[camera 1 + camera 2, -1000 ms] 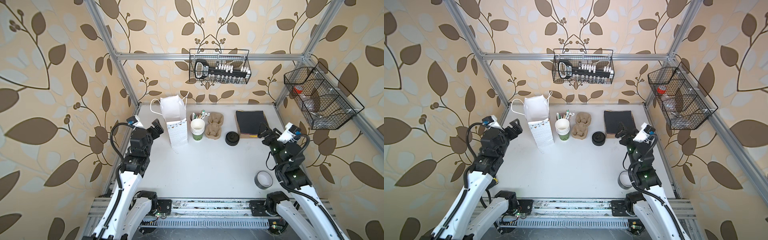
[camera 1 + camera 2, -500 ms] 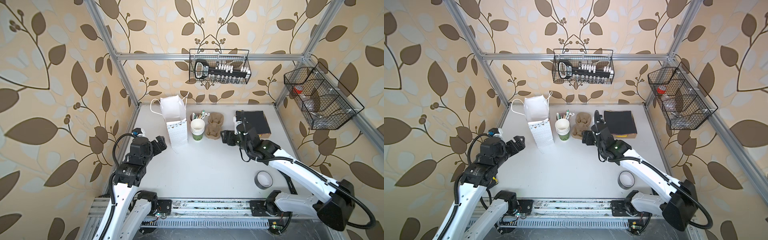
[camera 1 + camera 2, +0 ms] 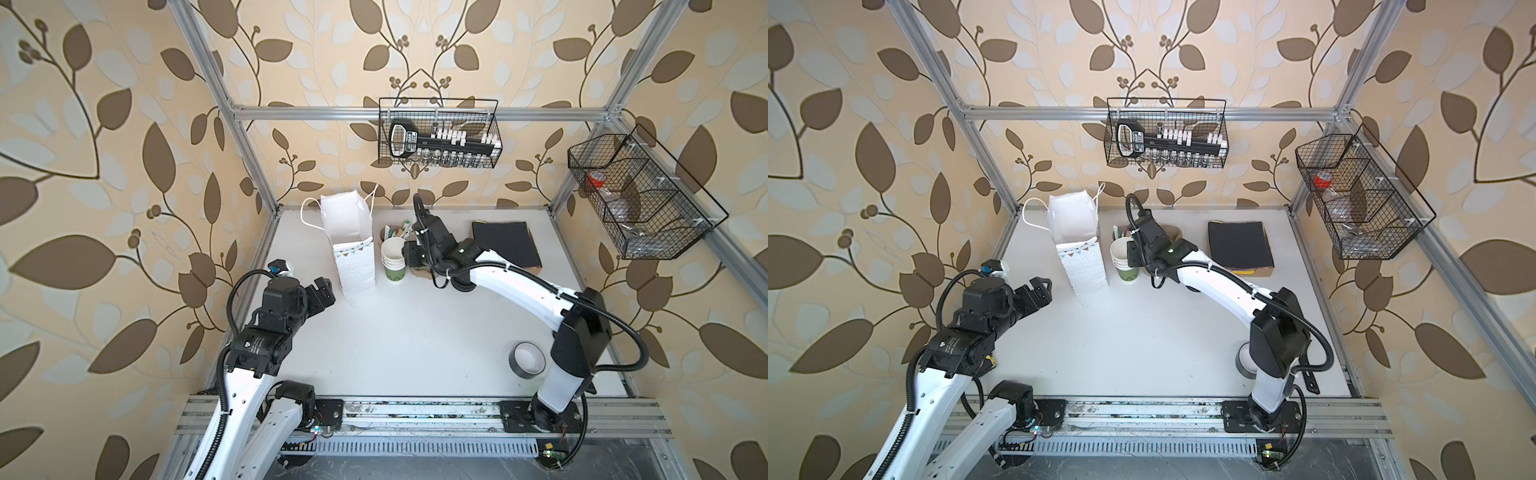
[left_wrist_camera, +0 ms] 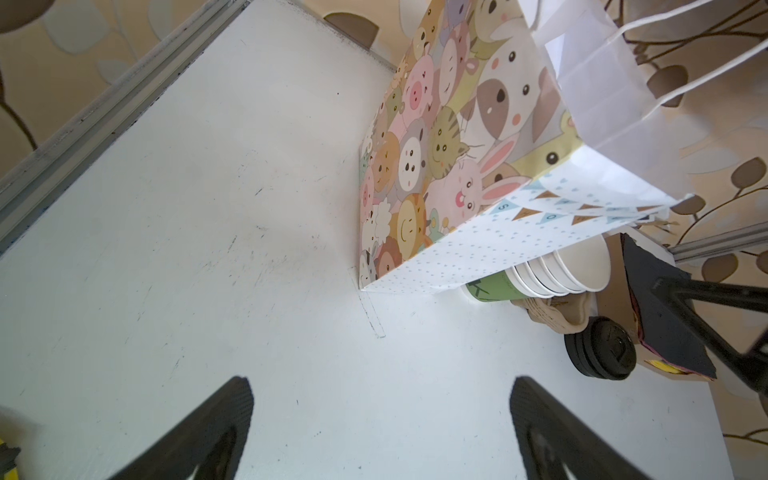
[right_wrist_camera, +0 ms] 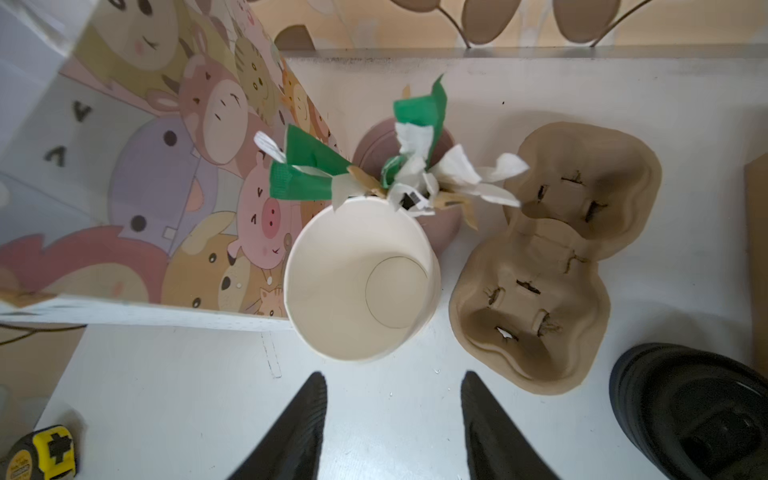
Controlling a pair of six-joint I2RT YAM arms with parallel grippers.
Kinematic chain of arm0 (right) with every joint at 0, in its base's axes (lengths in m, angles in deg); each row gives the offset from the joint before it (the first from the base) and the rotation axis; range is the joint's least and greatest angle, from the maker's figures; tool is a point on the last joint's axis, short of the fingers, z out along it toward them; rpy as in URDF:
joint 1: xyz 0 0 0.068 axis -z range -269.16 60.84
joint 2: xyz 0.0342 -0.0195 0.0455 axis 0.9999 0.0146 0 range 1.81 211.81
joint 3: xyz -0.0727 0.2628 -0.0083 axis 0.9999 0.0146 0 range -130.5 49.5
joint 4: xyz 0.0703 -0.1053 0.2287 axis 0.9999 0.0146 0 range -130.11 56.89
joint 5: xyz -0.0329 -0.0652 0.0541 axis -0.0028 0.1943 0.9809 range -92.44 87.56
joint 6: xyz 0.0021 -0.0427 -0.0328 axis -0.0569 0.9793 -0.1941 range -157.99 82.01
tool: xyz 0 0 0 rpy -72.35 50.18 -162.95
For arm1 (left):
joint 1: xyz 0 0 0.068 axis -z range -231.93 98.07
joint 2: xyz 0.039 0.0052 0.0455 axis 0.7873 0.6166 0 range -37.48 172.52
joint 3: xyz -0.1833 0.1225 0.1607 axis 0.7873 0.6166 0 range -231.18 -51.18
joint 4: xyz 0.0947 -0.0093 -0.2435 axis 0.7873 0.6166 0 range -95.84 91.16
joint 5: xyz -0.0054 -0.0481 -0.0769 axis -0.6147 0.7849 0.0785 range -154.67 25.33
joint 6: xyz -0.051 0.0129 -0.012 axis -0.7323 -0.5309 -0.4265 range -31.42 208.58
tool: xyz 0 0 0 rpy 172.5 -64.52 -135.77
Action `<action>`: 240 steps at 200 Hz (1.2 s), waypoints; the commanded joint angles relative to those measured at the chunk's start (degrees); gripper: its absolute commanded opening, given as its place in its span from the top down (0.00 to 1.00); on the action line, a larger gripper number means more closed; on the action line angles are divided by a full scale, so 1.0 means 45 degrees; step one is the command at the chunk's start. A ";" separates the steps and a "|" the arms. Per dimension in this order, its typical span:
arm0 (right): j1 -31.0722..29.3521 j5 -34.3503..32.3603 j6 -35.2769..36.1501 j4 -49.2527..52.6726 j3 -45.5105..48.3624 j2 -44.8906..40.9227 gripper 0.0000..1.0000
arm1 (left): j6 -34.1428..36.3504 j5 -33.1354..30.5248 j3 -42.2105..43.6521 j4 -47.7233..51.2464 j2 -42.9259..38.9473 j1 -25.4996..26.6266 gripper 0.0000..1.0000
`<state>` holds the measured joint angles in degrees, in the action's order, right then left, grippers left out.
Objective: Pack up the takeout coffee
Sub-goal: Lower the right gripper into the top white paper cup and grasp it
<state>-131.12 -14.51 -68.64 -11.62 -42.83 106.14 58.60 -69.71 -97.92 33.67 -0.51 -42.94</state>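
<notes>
One stack of white-and-green paper cups (image 5: 357,282) stands beside one animal-print paper bag (image 4: 436,145); right gripper (image 5: 392,376) half-open, left gripper (image 4: 382,380) wide open, both empty.

A robot test booth in a lab, dressed as a coffee counter. Aluminium frame posts (image 3: 249,158) and leaf-pattern wallpaper (image 3: 104,166) enclose a white table (image 3: 415,332), with two robot arms (image 3: 519,286) bolted to a metal rail (image 3: 415,415) at its front. Café props stand at the back: stacked paper cups (image 3: 393,259), a pulp cup carrier (image 5: 552,257), a gift bag (image 3: 353,245) (cartoon animals on its side), black lids (image 4: 602,349). A wire basket (image 3: 478,120) hangs from the frame; a tape measure (image 5: 41,455) lies on the table.
</notes>
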 commanded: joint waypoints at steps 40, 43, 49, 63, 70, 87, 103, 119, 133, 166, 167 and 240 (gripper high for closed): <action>0.0032 -0.0048 0.0153 0.1692 -0.2129 0.1704 0.58 | 0.0314 -0.0340 -0.0553 0.0108 0.0000 0.0151 0.02; 0.0051 -0.0033 0.0152 0.1747 -0.2219 0.1786 0.59 | 0.0314 -0.0345 -0.0541 0.0093 0.0006 0.0150 0.02; 0.0094 0.0006 0.0152 0.1819 -0.2356 0.1929 0.61 | 0.0314 -0.0345 -0.0554 0.0088 0.0004 0.0160 0.02; 0.0118 -0.0048 0.0152 0.1976 -0.2649 0.2155 0.62 | 0.0332 -0.0361 -0.0574 0.0068 0.0024 0.0152 0.02; 0.0132 -0.0088 0.0157 0.2004 -0.2739 0.2226 0.62 | 0.0334 -0.0365 -0.0586 0.0068 0.0036 0.0155 0.02; 0.0230 -0.0036 0.0103 0.2214 -0.3054 0.2480 0.61 | 0.0334 -0.0377 -0.0584 0.0068 0.0080 0.0151 0.02; 0.0300 -0.0218 0.0116 0.2655 -0.3492 0.2729 0.61 | 0.0333 -0.0366 -0.0609 0.0068 0.0104 0.0152 0.02; 0.0299 -0.0285 0.0191 0.2734 -0.3622 0.2745 0.61 | 0.0333 -0.0397 -0.0619 0.0068 0.0123 0.0150 0.02; 0.0285 -0.0261 0.0234 0.2654 -0.3619 0.2639 0.60 | 0.0334 -0.0424 -0.0628 0.0068 0.0119 0.0160 0.02; 0.0386 -0.0223 0.0230 0.2658 -0.3623 0.2498 0.58 | 0.0334 -0.0464 -0.0659 0.0051 0.0151 0.0155 0.02; 0.0392 -0.0205 0.0230 0.2656 -0.3622 0.2508 0.58 | 0.0334 -0.0463 -0.0663 0.0050 0.0157 0.0152 0.02; 0.0768 0.0694 0.0200 0.3019 -0.4389 0.3464 0.68 | 0.0353 -0.0524 -0.0697 0.0039 0.0270 0.0150 0.02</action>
<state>-127.68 -12.92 -68.16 -0.21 -59.22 119.00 58.62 -70.73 -98.36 33.65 0.34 -42.85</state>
